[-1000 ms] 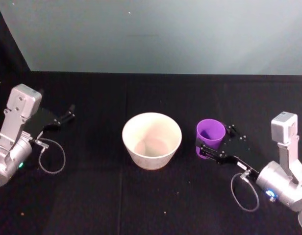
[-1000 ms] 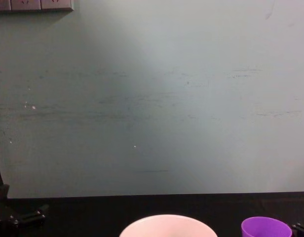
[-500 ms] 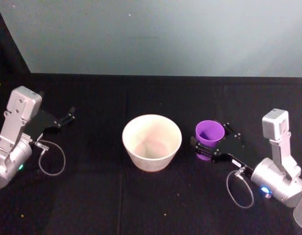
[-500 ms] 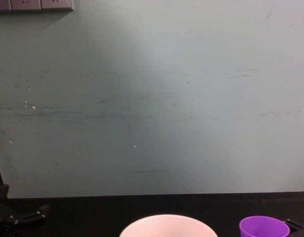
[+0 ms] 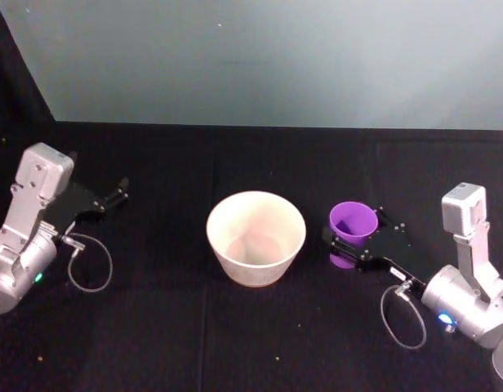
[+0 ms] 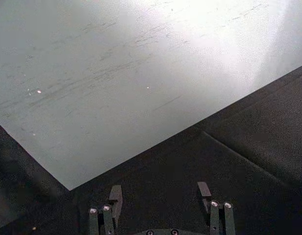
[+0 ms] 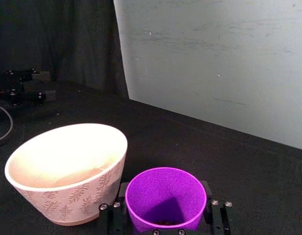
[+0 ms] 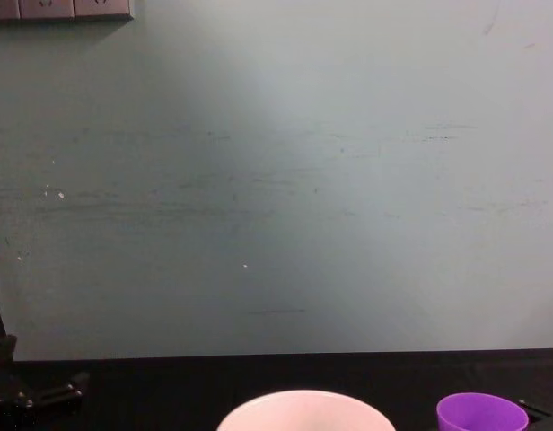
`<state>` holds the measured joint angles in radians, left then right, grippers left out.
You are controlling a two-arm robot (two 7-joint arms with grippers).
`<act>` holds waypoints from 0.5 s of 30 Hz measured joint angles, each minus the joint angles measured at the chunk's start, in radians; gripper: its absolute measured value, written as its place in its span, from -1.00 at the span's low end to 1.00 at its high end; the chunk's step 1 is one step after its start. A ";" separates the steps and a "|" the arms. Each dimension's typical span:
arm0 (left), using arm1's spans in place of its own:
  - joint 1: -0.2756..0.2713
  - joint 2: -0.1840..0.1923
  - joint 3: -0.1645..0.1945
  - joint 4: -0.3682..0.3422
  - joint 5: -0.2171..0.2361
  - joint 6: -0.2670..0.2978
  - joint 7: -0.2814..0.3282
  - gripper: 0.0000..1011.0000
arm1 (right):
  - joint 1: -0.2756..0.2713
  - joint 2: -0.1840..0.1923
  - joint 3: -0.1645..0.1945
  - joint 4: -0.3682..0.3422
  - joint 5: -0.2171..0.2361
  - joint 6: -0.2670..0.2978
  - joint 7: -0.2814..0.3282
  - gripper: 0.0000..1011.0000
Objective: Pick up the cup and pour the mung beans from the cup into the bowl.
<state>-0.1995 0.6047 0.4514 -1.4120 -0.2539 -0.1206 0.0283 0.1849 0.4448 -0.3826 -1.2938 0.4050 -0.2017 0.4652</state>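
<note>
- Right claw (image 5: 346, 245) was closing on the cup (image 5: 352, 222), one finger on each side of its lower wall. The cup stood upright between the fingers with its mouth up.
- The cup's base was resting on the counter (image 5: 235, 327).
- A few dark mung beans (image 7: 163, 222) showed at the bottom of the cup. The amount looked small.
- The bowl (image 5: 255, 237) sat just beside the right claw on its inner side, near the cup but not touching it, and appeared empty.
- Left claw (image 6: 159, 196) had its fingers apart and held nothing. It sat well apart, on the far side of the bowl from the right claw.
- Risk 1: the cup is smooth, tapered and being gripped low, so it could slip or pivot between the fingers once tilted.
- Risk 2: if the claw travels sideways without enough lift, the cup or a finger could knock the bowl's rim and shove or tip the bowl.
- Risk 3: if the tilt starts before the cup's lip is over the bowl, beans would scatter on the dark counter.
- Risk 4: with too shallow a tilt, the beans might be left in the cup.
</note>
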 joint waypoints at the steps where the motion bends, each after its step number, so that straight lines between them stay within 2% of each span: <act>1: 0.000 0.000 0.000 0.000 0.000 0.000 0.000 0.98 | 0.000 0.000 0.000 0.000 0.000 0.000 0.000 0.75; 2: 0.000 0.000 0.000 0.000 0.000 0.000 0.000 0.98 | 0.000 0.000 0.000 0.000 0.001 0.000 0.000 0.64; 4: 0.000 0.000 0.000 0.000 0.000 0.000 0.000 0.98 | 0.000 0.000 0.000 0.000 0.002 -0.001 0.000 0.58; 10: 0.000 0.000 0.000 0.000 0.000 0.000 0.000 0.98 | -0.002 0.001 0.001 -0.003 0.001 -0.002 0.000 0.53; 15: 0.000 0.000 0.000 0.000 0.000 0.000 0.000 0.98 | -0.021 0.008 0.019 -0.048 -0.021 0.000 -0.010 0.49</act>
<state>-0.1996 0.6047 0.4514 -1.4120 -0.2539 -0.1206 0.0283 0.1636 0.4533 -0.3633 -1.3414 0.3841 -0.2019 0.4547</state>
